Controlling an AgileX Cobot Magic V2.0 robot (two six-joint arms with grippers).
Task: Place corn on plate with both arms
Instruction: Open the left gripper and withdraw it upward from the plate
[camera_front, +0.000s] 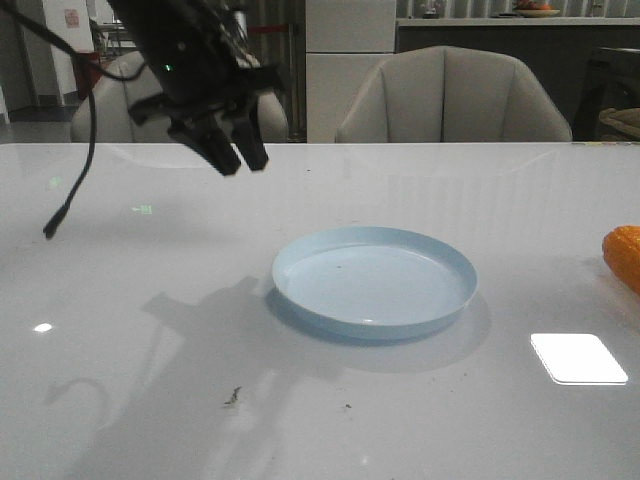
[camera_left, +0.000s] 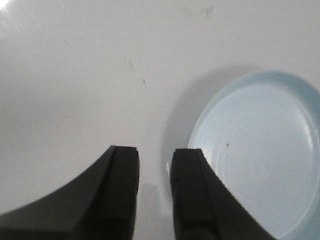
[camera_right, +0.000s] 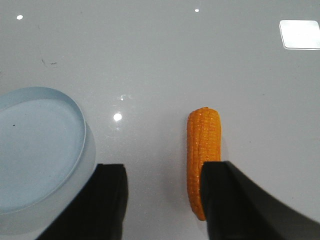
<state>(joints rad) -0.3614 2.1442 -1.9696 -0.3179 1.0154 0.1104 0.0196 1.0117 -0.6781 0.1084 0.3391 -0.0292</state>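
Front view: the round pale blue plate (camera_front: 375, 281) sits mid-frame on the glossy white table (camera_front: 150, 400), bright orange corn cob (camera_front: 624, 256) at right edge. Left gripper (camera_front: 233, 152), narrowly parted, hangs upper left. Right gripper (camera_right: 164, 200), spread, holds nothing.

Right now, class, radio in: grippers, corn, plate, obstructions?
Left gripper open, raised, empty. Right gripper open, raised, short of the bright orange corn cob. Pale blue round plate empty. Nothing between them.

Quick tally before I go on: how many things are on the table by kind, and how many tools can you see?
Corn: 1
Plate: 1
Tools: 2, left tool and right tool
Total: 4
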